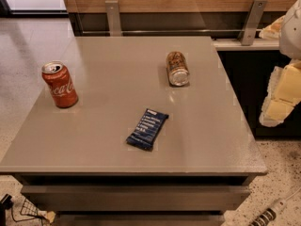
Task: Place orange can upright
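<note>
The orange can point(177, 68) lies on its side on the grey table point(108, 140), right of centre toward the back. Its mottled orange-brown body points away and a silver end faces the camera. My gripper point(280, 99) shows as cream-white parts at the right edge of the view. It hangs beyond the table's right side, well right of the can and a little nearer the camera. It holds nothing that I can see.
A red Coca-Cola can point(59, 84) stands upright at the table's left side. A dark blue snack bar point(147, 128) lies flat in front of the middle. A wood-panelled wall with metal brackets point(113, 17) runs behind. A dark cabinet point(244, 79) stands at right.
</note>
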Motion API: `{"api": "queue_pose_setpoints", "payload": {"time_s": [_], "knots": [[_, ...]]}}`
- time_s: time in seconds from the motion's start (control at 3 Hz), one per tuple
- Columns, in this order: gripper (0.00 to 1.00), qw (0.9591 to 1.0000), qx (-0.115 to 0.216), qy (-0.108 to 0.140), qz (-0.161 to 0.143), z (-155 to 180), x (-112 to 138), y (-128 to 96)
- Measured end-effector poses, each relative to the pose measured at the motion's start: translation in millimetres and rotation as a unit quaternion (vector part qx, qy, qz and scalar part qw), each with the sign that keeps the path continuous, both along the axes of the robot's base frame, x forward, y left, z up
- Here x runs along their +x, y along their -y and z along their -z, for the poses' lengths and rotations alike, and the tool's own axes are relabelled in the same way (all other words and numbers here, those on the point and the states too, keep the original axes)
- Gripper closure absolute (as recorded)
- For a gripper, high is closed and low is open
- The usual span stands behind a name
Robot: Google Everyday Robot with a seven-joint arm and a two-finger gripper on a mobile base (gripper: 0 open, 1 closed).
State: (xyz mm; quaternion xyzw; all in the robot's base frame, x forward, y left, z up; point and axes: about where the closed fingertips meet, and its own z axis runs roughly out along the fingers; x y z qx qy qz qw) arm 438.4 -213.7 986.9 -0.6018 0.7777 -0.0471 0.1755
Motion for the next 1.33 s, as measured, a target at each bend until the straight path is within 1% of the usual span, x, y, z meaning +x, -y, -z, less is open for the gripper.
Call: {"api": "queue_pose_setpoints", "payload": {"time_s": [0.67, 1.0, 1.33], "knots": [[0.0, 1.0, 0.001, 0.001, 0.001, 0, 1, 0], [0.0, 0.9944, 0.081, 0.022, 0.065, -1, 76, 11], [0.0, 0.9825, 0.138, 0.014, 0.124, 6, 133, 13]]}}
